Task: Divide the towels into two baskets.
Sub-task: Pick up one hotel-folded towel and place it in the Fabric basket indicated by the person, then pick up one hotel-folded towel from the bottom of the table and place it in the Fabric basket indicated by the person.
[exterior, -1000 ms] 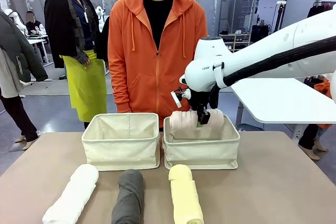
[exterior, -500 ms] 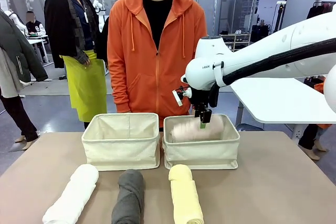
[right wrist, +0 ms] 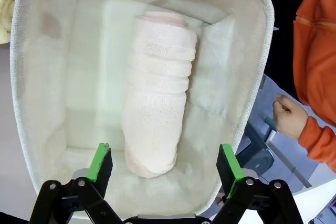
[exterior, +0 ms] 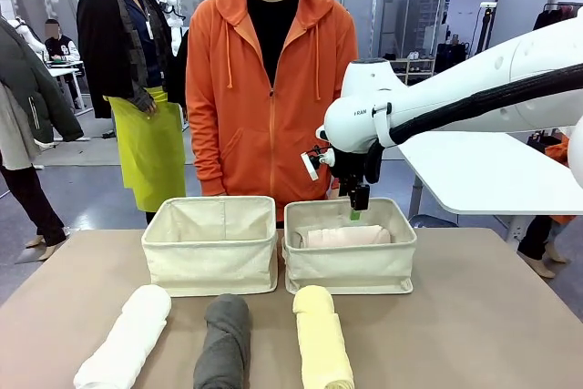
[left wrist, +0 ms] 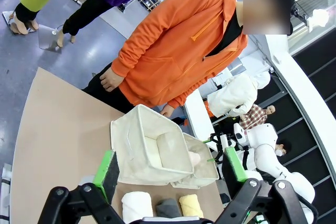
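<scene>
The pale pink towel [exterior: 346,236] lies loose in the right basket [exterior: 351,266]. My right gripper [exterior: 356,209] hangs open just above it. In the right wrist view the pink towel [right wrist: 157,93] rests lengthwise on the basket's floor, and the gripper [right wrist: 164,166] has its green pads spread wide and touches nothing. The left basket [exterior: 211,257] holds no towel. In front of the baskets lie the white towel [exterior: 127,339], the dark grey towel [exterior: 223,339] and the pale yellow towel [exterior: 321,339]. My left gripper [left wrist: 170,169] is open, high above the table.
A person in an orange hoodie [exterior: 271,97] stands right behind the baskets, one hand [right wrist: 286,111] near the right basket's far side. Other people stand farther back on the left. A white table [exterior: 492,170] stands at the right.
My right gripper opened and let go of the pink towel, which dropped from rim height into the right basket. The gripper rose slightly.
</scene>
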`<state>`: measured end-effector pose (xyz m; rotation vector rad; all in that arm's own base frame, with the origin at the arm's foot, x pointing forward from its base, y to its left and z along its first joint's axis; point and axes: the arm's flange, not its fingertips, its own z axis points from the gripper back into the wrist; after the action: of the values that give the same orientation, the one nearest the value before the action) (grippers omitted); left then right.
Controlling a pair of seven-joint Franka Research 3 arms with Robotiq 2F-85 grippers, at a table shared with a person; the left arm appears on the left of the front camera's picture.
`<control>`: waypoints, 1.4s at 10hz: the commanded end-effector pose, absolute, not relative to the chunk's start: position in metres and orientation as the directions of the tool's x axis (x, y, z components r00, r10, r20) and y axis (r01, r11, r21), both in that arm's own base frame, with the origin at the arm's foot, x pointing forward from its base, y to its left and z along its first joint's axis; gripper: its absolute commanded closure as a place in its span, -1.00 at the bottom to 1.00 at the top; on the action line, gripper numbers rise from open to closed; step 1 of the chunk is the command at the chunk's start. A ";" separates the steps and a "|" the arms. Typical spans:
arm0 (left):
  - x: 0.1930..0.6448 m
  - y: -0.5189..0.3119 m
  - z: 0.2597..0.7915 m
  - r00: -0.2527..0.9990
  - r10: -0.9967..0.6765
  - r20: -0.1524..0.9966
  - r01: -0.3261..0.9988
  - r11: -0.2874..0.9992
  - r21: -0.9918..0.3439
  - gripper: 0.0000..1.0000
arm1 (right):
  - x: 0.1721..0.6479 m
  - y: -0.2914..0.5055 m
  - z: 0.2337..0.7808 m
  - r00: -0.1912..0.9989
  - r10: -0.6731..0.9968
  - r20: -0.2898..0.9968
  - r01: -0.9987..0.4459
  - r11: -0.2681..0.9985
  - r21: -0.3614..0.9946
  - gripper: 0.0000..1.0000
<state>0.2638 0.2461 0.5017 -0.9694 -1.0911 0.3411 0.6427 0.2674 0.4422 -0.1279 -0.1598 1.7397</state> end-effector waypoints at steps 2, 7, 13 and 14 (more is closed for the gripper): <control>0.264 0.247 0.503 0.450 0.670 0.590 0.223 0.555 -0.801 -1.00 | 0.644 0.270 0.436 -0.177 0.984 0.004 -0.970 -0.174 -0.171 -1.00; 0.264 0.247 0.503 0.450 0.670 0.590 0.223 0.555 -0.801 -1.00 | 0.644 0.270 0.436 -0.177 0.984 0.004 -0.970 -0.174 -0.171 -1.00; 0.264 0.247 0.503 0.450 0.670 0.590 0.223 0.555 -0.801 -1.00 | 0.622 0.256 0.474 -0.133 0.991 0.010 -0.975 -0.129 -0.179 -1.00; 0.264 0.247 0.503 0.450 0.670 0.590 0.223 0.555 -0.801 -1.00 | 0.609 0.247 0.491 -0.096 0.995 0.035 -0.984 -0.090 -0.152 -1.00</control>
<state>0.2637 0.2461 0.5017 -0.9695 -1.0911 0.3411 0.6328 0.2579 0.4751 -0.1255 -0.1629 1.7152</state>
